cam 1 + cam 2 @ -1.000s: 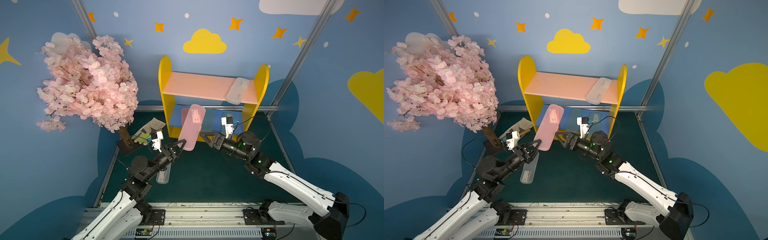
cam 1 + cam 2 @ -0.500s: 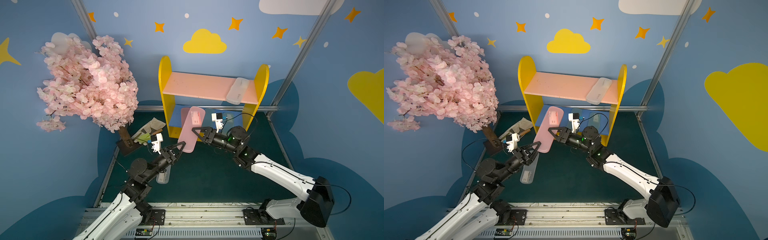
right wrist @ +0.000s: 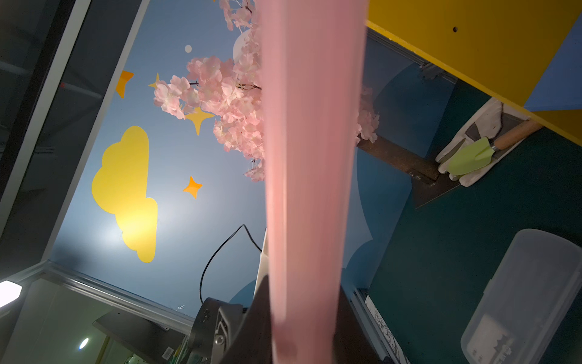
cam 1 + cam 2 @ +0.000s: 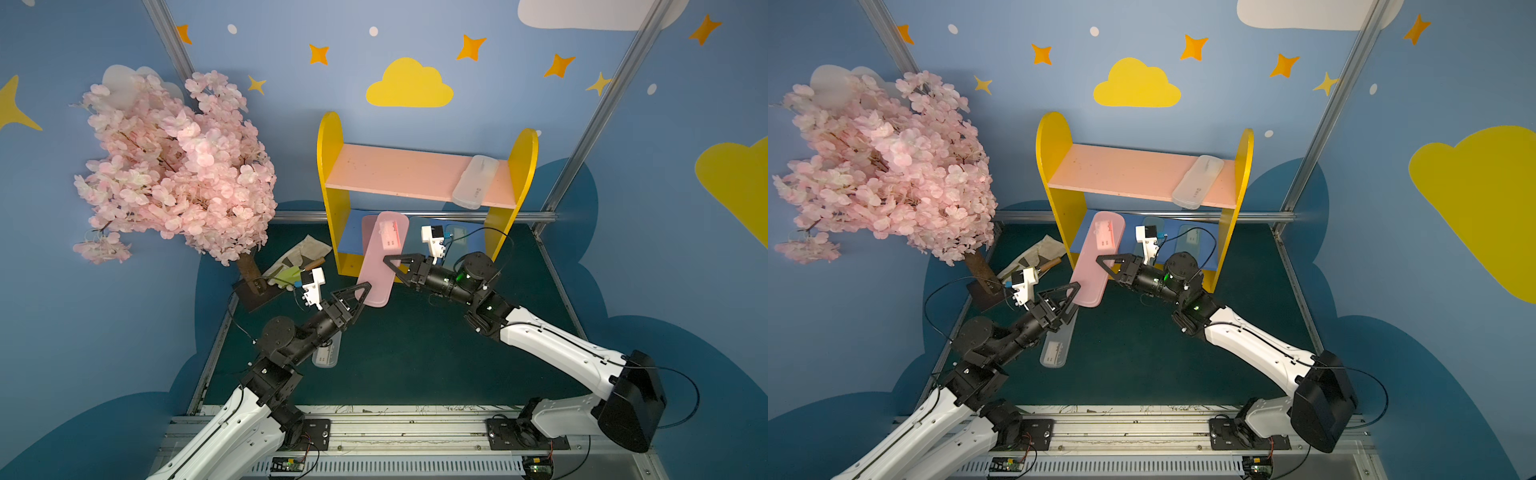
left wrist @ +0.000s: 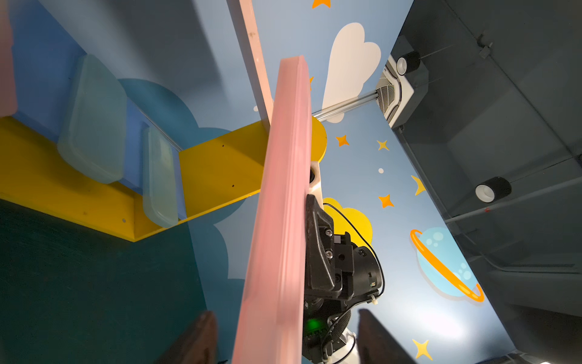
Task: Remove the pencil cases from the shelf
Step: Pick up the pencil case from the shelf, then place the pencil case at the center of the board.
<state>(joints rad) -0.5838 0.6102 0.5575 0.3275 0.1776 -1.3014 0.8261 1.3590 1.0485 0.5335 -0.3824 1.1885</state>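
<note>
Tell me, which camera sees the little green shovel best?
The right wrist view: the green shovel shows big and clear, lying on a glove. In both top views it's tiny, partly hidden by the left arm's camera. The left wrist view misses it.

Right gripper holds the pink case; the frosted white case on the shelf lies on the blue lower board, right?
No: the frosted white case lies on the pink upper board, as both top views show. The right gripper holds the pink case.
</note>
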